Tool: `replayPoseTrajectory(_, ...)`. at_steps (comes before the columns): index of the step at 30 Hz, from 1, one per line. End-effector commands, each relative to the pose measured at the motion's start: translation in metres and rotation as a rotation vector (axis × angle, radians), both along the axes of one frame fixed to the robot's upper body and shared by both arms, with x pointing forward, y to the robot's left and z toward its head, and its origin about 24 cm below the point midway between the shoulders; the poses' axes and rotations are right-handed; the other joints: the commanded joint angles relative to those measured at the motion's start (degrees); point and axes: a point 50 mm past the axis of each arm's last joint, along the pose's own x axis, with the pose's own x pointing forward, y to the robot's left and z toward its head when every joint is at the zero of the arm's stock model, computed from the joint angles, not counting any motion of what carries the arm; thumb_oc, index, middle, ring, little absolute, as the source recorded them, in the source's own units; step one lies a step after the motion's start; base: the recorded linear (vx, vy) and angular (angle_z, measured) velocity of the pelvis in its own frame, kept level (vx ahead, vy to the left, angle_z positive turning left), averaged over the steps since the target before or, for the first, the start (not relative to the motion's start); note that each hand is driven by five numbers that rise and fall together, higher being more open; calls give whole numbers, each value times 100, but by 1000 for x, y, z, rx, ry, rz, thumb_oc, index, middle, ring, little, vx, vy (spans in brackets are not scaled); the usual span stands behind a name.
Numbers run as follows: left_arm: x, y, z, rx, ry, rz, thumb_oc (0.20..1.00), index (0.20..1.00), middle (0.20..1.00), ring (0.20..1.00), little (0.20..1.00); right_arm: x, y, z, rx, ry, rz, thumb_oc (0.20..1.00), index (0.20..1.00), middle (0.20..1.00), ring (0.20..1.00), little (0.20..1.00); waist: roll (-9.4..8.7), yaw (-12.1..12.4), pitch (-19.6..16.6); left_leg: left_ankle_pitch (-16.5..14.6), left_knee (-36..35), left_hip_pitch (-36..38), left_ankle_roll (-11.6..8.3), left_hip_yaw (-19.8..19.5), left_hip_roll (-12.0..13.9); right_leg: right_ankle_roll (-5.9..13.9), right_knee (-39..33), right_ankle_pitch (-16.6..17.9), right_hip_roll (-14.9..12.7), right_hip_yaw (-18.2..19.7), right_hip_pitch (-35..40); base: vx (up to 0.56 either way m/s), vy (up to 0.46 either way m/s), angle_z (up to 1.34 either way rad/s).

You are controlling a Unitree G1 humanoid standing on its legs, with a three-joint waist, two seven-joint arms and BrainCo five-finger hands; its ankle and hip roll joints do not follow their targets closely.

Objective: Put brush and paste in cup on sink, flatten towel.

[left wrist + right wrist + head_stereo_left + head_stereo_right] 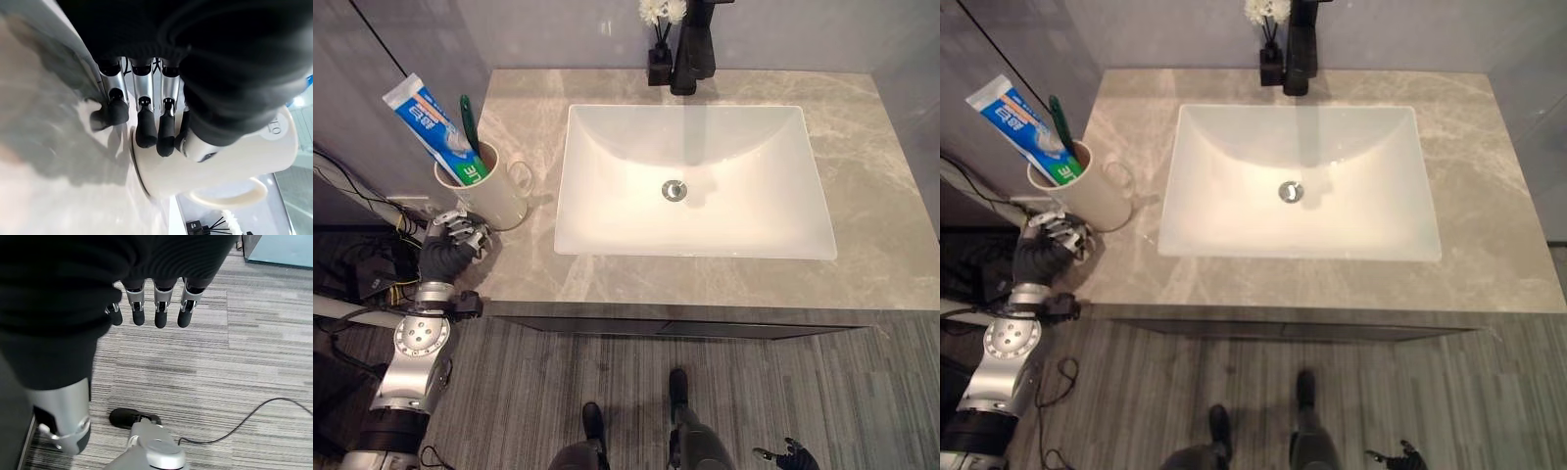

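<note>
Cup [497, 194] holding paste, just beyond left robot hand [450, 245]

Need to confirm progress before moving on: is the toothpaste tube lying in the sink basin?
No, the toothpaste tube stands in the cup on the counter, left of the sink basin.

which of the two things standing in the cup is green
The toothbrush, a thin green stick behind the toothpaste tube, which is blue and white with a green end. Both lean left in the cup.
</note>
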Motion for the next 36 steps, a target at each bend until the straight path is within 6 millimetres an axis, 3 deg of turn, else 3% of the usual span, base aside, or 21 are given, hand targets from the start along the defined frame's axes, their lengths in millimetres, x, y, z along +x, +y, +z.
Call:
replayPoseTrajectory(1,13,3,21,-2,-81,15,200,200,200,200,200,16,0,4,-26,-31,49,1000,1000,1000,1000,1000,156,-236,115,376,9,-313,-333,-515,328,519,42,-64,-425,22,478,0,0,0)
replayPoseTrajectory(14,56,15,77,-13,-191,151,200,200,200,200,200,40,4,11,-24,-103,91,1000,1000,1000,1000,1000,52,-481,237,430,9,-444,-380,-271,432,542,42,66,-306,358,94,-15,-11,-12)
replayPoseTrajectory(19,51,13,69,-15,-188,155,200,200,200,200,200,36,6,8,-17,-87,79,1000,1000,1000,1000,1000,62,-456,240,431,9,-404,-385,-283,440,530,42,45,-293,338,134,-1,-15,-4)
replayPoseTrajectory(20,43,13,59,48,-165,158,200,200,200,200,200,28,6,5,-16,-54,84,1000,1000,1000,1000,1000,65,-398,204,420,9,-350,-387,-308,456,511,42,-3,-289,297,205,0,0,0)
replayPoseTrajectory(22,36,11,60,98,-176,155,200,200,200,200,200,25,6,5,-18,-46,80,1000,1000,1000,1000,1000,73,-374,187,418,9,-334,-390,-323,462,504,42,-21,-289,271,240,13,-17,1)
replayPoseTrajectory(26,13,4,55,83,-214,87,200,200,200,200,200,23,5,4,-12,-49,62,1000,1000,1000,1000,1000,79,-269,151,424,9,-313,-399,-372,477,486,42,-74,-287,188,315,-2,-4,1)
replayPoseTrajectory(36,19,-7,64,70,-236,12,200,200,200,200,200,36,3,10,-17,-89,98,1000,1000,1000,1000,1000,93,-283,180,458,9,-419,-408,-383,476,491,42,-31,-280,188,209,-12,-5,2)
